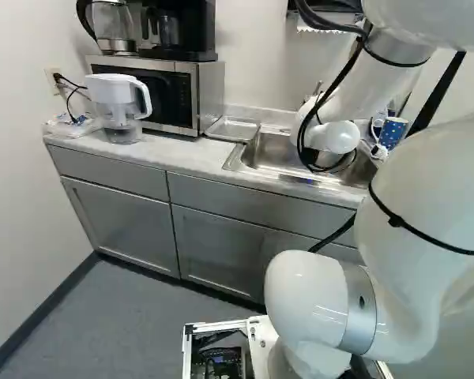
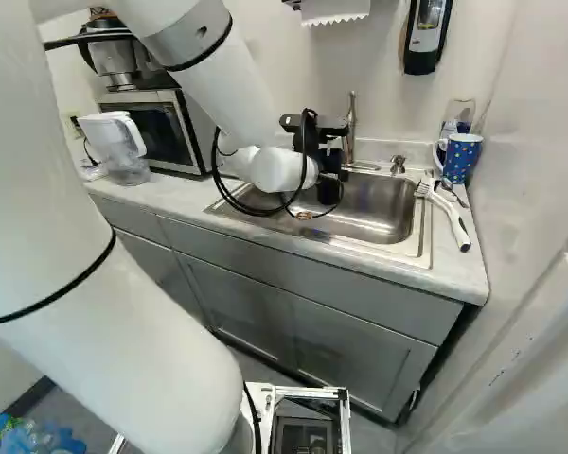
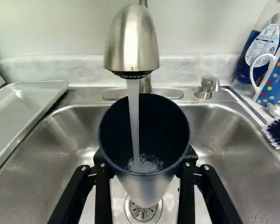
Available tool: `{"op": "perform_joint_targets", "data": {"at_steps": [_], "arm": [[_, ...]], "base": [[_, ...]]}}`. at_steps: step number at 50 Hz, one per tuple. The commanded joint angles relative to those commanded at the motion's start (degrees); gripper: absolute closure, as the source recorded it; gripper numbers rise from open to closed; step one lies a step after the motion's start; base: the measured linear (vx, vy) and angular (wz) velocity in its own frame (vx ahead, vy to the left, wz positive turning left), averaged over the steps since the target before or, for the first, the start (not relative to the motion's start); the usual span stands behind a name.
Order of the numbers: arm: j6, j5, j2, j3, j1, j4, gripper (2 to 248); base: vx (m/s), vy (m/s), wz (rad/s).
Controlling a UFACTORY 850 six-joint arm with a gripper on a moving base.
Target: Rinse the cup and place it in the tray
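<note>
Pale marble-look countertop (image 2: 166, 191) runs over grey cabinets (image 1: 118, 217), with a steel sink (image 2: 383, 213) set into it. Twelve o'clock being straight ahead of the gripper (image 2: 333, 159), its jaws stand at either side of the dark blue cup (image 3: 144, 184), pinching it above the drain (image 3: 143, 213). The cup's open mouth faces up under the faucet (image 3: 133, 39), which sits at twelve; water (image 3: 134, 121) pours inside and froths at the bottom. The metal tray (image 3: 25, 105) lies beside the basin at about ten, the microwave (image 1: 162, 91) beyond it. A soap dispenser (image 3: 206, 87) is between one and two, a polka-dot mug (image 3: 276, 81) at two, and a brush (image 3: 276, 132) at three.
</note>
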Motion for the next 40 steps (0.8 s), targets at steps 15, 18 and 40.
{"op": "perform_joint_targets", "data": {"at_steps": [15, 18, 40], "arm": [[0.0, 0.0, 0.0, 0.0, 0.0, 0.0, 125], [0.0, 0.0, 0.0, 0.0, 0.0, 0.0, 125], [0.0, 0.0, 0.0, 0.0, 0.0, 0.0, 125]], "base": [[0.000, 0.000, 0.000], [0.000, 0.000, 0.000], [0.000, 0.000, 0.000]]}}
